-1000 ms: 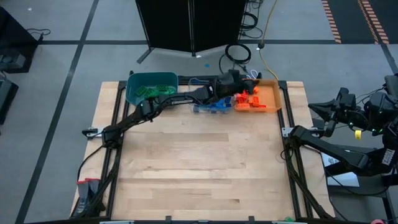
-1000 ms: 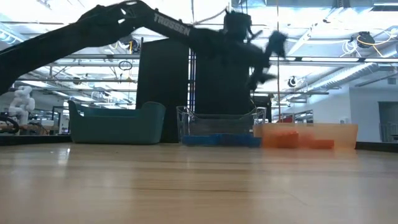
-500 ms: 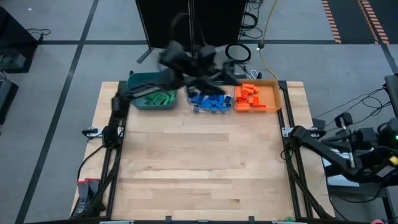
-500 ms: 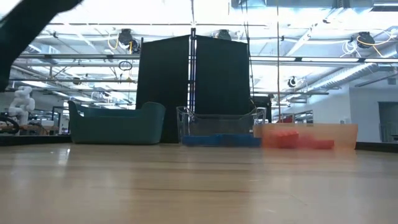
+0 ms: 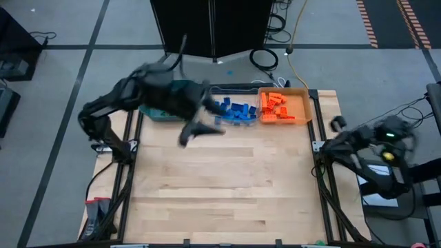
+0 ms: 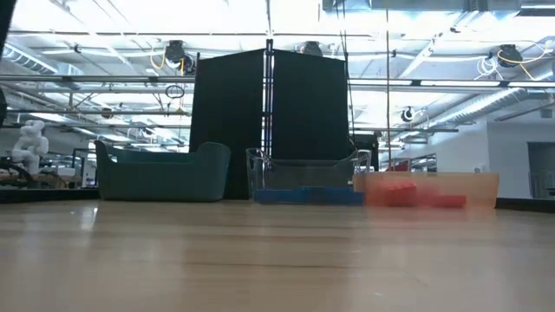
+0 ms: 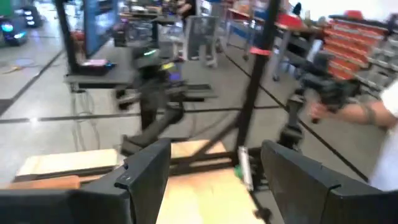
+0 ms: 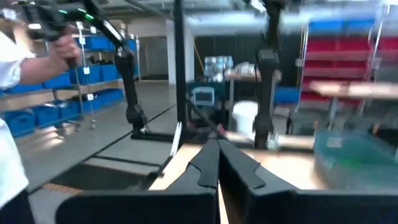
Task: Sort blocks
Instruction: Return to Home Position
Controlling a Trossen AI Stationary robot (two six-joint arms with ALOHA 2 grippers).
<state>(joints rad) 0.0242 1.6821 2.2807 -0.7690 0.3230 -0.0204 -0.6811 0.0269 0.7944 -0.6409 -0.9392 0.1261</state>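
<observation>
Three bins stand in a row at the table's far edge. The teal bin point(image 6: 161, 172) is partly covered in the high view by my left arm. The clear bin point(image 5: 234, 111) holds blue blocks point(image 5: 238, 109). The orange bin point(image 5: 281, 107) holds orange-red blocks point(image 5: 275, 103). My left gripper point(image 7: 217, 180) hangs high above the table in front of the teal and clear bins point(image 5: 200, 128), blurred and open, with nothing between its fingers. My right gripper point(image 8: 217, 163) is shut and empty, and its arm point(image 5: 375, 138) stands beyond the table's right edge.
Bare wooden tabletop point(image 5: 220, 186) stretches from the bins to the near edge. A black screen point(image 6: 270, 121) stands behind the bins. A person's arm point(image 7: 367, 115) shows in the left wrist view, and also in the right wrist view point(image 8: 22, 68). Cables lie on the floor behind the table point(image 5: 265, 58).
My left gripper has risen from over the orange bin. It has swung back toward the table's left and near side, rolling as it went, and now hangs in front of the teal and clear bins. My right arm has folded and sunk a little beside the table's right edge.
</observation>
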